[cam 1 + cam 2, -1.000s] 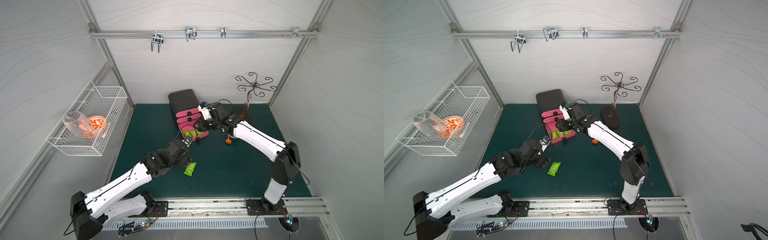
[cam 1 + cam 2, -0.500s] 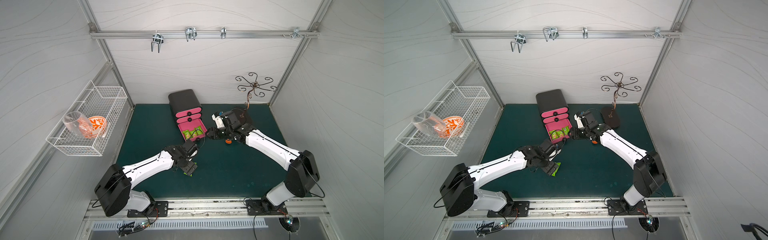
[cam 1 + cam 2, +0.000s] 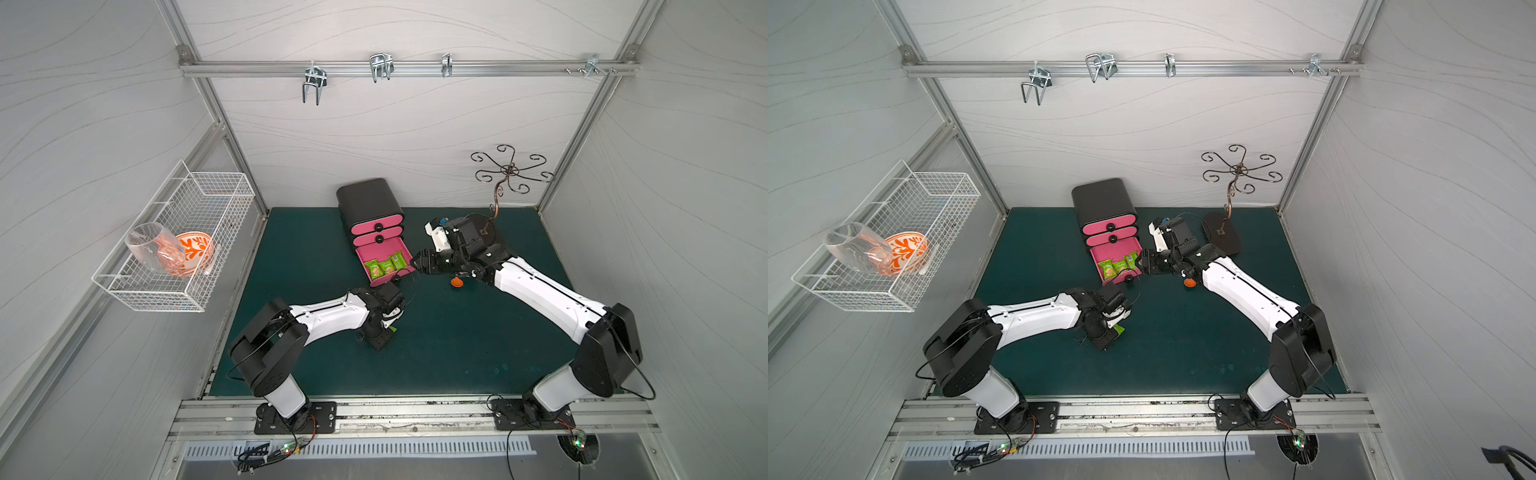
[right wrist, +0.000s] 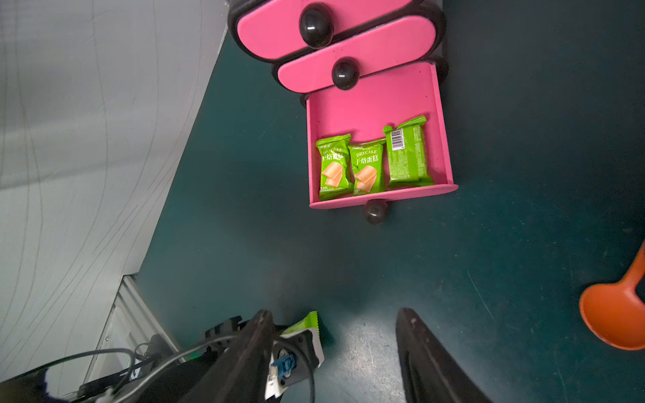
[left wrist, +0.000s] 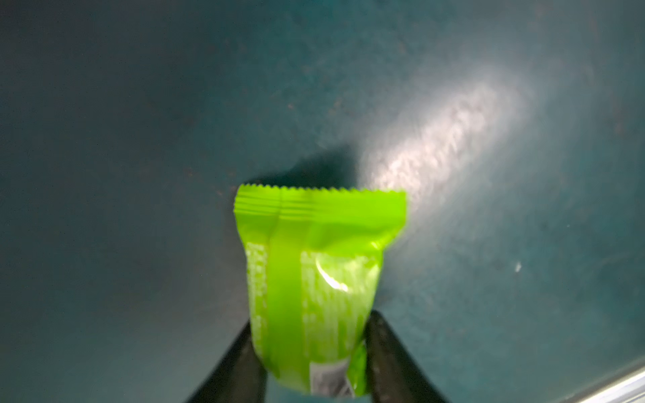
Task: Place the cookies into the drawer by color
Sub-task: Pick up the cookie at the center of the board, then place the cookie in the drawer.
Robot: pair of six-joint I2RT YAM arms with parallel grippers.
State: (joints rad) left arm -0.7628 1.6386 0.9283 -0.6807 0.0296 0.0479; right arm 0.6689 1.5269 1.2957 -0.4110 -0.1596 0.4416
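Left wrist view: the left jaws clamp one end of a green packet (image 5: 314, 279) at the surface (image 5: 122, 139). In both top views the arm hides all but a sliver of it (image 3: 392, 329). Right wrist view: three packets (image 4: 366, 167) lie in the open drawer (image 4: 377, 97). The right jaws are spread and empty, and the scoop (image 4: 614, 314) is cut off.

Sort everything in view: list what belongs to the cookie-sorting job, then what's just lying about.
Job:
green cookie packet pinched in the left claw
three green packets in the open bottom drawer
drawer unit

Lying about:
orange scoop
wire basket with glass and orange bowl
curly hook stand
rail hooks
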